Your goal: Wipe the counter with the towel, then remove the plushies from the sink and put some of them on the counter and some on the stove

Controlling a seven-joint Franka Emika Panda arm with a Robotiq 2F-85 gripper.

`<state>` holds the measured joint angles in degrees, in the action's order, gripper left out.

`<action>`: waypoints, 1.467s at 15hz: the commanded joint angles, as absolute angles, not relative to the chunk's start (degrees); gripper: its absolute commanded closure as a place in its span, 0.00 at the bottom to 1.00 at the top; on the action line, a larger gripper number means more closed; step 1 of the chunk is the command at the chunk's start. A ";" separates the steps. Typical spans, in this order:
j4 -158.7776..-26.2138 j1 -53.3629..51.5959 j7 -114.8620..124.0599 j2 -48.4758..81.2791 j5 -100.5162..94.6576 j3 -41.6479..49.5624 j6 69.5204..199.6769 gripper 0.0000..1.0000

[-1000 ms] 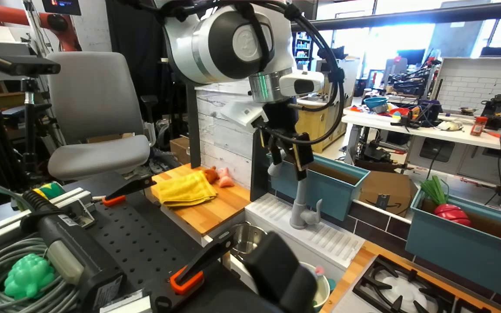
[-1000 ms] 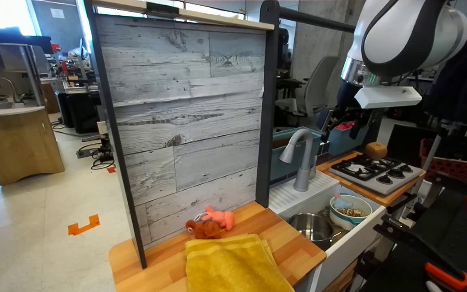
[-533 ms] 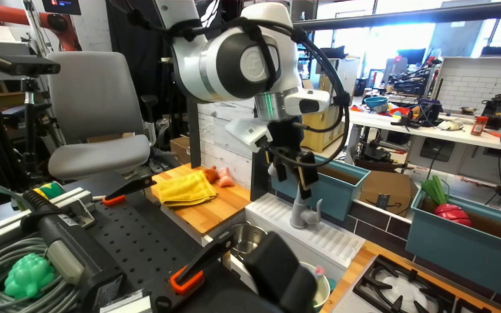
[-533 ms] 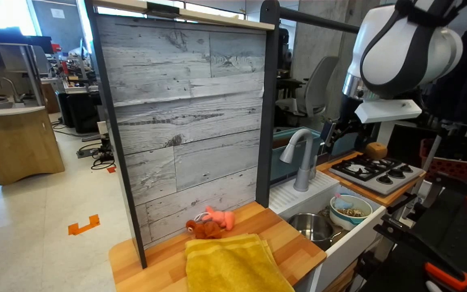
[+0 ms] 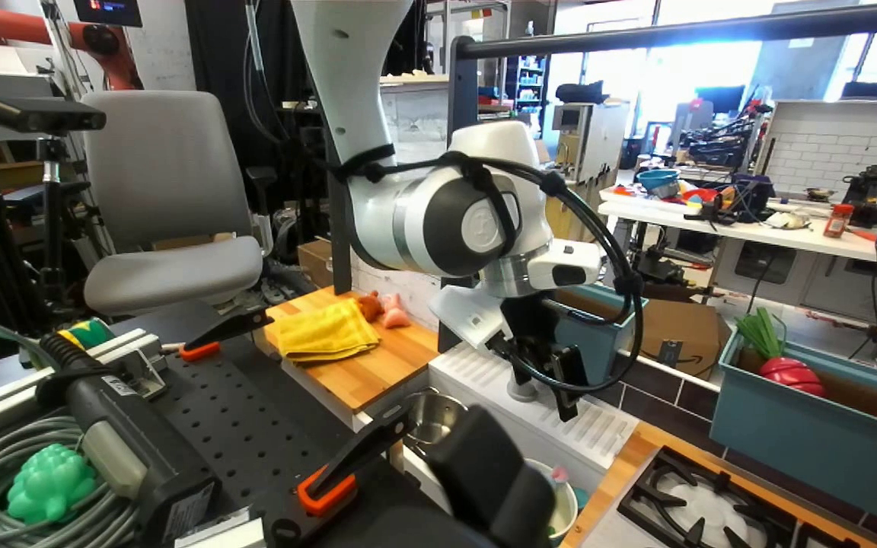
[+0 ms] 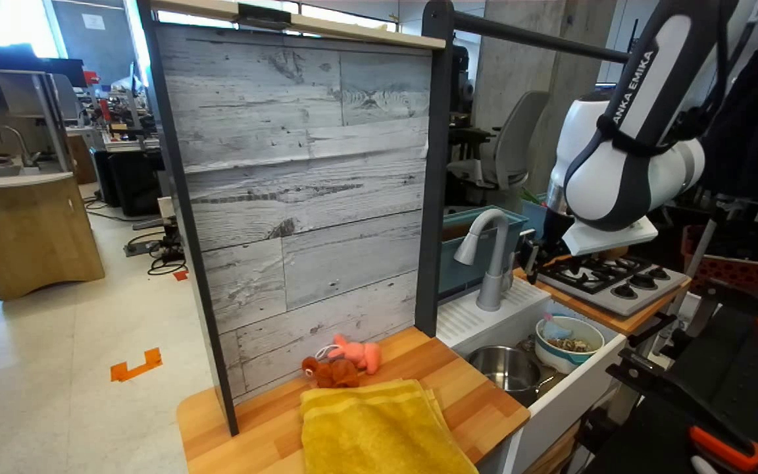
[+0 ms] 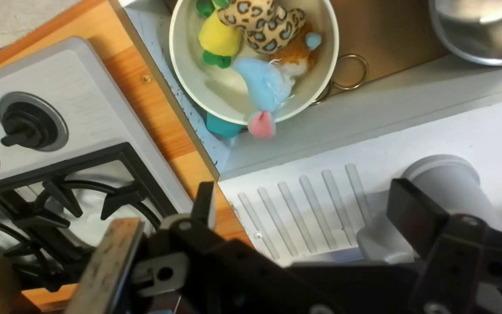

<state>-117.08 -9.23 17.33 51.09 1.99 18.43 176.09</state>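
Note:
Below my gripper, in the wrist view, lies the ridged ledge behind the sink. The gripper stands open with nothing between its fingers. Several plushies sit in a white bowl in the sink: a leopard-print plushie, a yellow-green plushie, an orange-brown plushie and a blue plushie whose pink end hangs over the rim. The yellow towel lies folded on the counter, beside a red-brown plushie and a pink plushie. The stove is right of the sink.
A grey tap rises close beside my gripper. A steel pot shares the sink with the bowl. Teal bins line the back, and a plank-patterned panel stands behind the counter. Black clamps with orange handles sit at the front.
The arm has come down, carrying the open gripper lower, from above the tap's height to just over the ledge. In an exterior view it also shifted right. Towel and plushies have not moved.

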 commanded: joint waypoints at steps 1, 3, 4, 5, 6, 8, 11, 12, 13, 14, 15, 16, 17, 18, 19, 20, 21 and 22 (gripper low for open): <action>-110.71 -8.81 14.81 56.76 1.91 19.30 176.05 0.00; -108.97 -9.13 13.28 58.70 1.06 20.53 174.83 0.00; -108.50 -9.62 12.62 59.46 0.61 21.55 173.54 0.00; -107.87 -9.97 11.93 60.22 0.02 22.47 172.13 0.00; -107.57 -10.86 11.69 60.90 -0.53 23.90 169.83 0.00; -106.62 -11.01 10.94 62.22 -2.22 25.14 166.98 0.00; -107.90 -9.49 11.23 61.33 -2.18 23.61 168.38 0.00; -107.76 -9.49 11.10 61.56 -2.34 23.62 168.29 0.00; -107.67 -9.51 11.08 61.66 -2.41 23.62 168.24 0.00; -108.23 -9.63 11.74 61.28 -1.88 23.24 170.74 0.00; -108.19 -9.47 11.80 61.47 -1.66 22.55 170.69 0.00; -107.88 -10.23 12.40 62.55 -1.72 22.94 170.93 0.00; -107.76 -10.09 12.70 63.53 -1.54 22.26 171.82 0.07; -107.54 -10.23 13.08 64.27 -1.34 21.88 172.03 0.20; -107.28 -10.46 13.57 65.13 -1.09 21.49 171.94 0.13; -106.97 -10.67 13.99 66.02 -0.92 21.26 172.14 0.13; -106.33 -11.09 14.62 67.27 -0.74 21.31 172.05 0.27; -105.71 -11.24 15.08 68.30 -0.52 21.16 172.05 0.38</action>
<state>-107.97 -10.34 13.45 64.64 -1.63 21.19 170.69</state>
